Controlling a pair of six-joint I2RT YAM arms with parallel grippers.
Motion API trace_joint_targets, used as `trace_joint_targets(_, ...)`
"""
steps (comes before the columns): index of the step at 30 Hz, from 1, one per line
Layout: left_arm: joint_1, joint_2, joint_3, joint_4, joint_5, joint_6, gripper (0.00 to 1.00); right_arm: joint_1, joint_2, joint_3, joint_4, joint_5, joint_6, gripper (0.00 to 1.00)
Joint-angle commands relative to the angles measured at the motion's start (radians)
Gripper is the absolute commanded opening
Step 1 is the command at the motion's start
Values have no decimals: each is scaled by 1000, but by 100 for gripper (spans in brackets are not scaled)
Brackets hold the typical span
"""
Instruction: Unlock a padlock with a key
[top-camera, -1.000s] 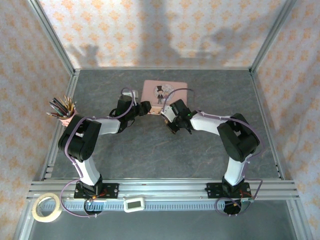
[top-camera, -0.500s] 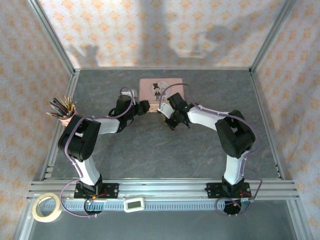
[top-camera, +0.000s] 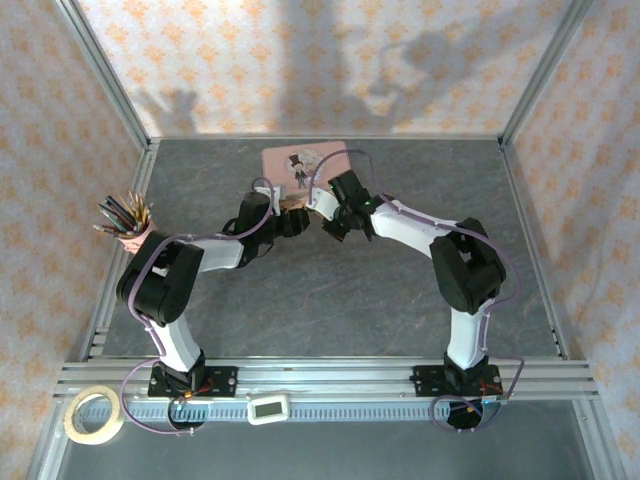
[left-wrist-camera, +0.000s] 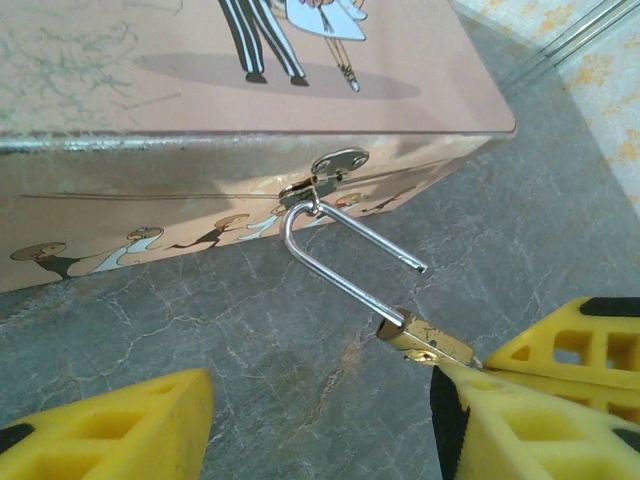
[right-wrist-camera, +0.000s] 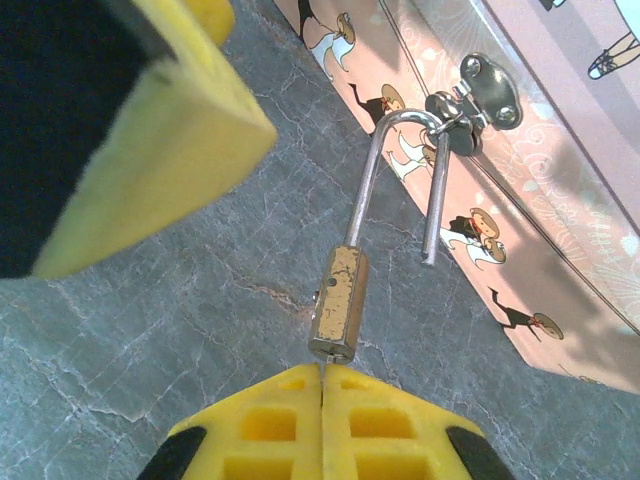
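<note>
Padlock (right-wrist-camera: 337, 305) with its shackle sprung, hanging from the near side of the pink tin (right-wrist-camera: 560, 200) at the far centre of the table (right-wrist-camera: 150, 380). The right gripper (right-wrist-camera: 322, 385) has its fingers pressed flat together on a thin sliver of key (right-wrist-camera: 323, 363), which enters the bottom end of the brass body. The body lies in line with the gripper, just above the table. From the body, one leg of the silvery shackle (right-wrist-camera: 365, 190) runs up and hooks through the tin's hasp (right-wrist-camera: 480, 95). The other leg ends bare, clear of the body. The left gripper (left-wrist-camera: 320, 405), just left of the padlock, stands wide with nothing between its fingers; its right finger lies close beside the body. Step in hand, as judged: the turn of the key is complete and the lock is open. The next move calls for a steady left grip on the body while the right draws the key straight out, without dragging the tin.
</note>
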Motion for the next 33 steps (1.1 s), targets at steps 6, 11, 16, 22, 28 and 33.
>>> trace_joint_targets(6,15,-85,-55,58,-61,-171,62,9,-83,-118,90,-61,57,0)
trace_joint_targets(11,-33,-95,-174,279,-107,-392,58,9,-108,-173,158,-107,125,0)
trace_joint_targets(16,-123,-76,-210,353,-220,-522,56,14,-136,-217,239,-208,226,0)
trace_joint_targets(22,-143,-22,-241,474,-278,-614,53,28,-154,-273,313,-237,278,0)
trace_joint_targets(28,-149,53,-175,438,-301,-637,53,32,-139,-268,288,-196,273,0)
trace_joint_targets(33,-152,97,-153,433,-317,-615,53,17,-152,-253,297,3,359,4)
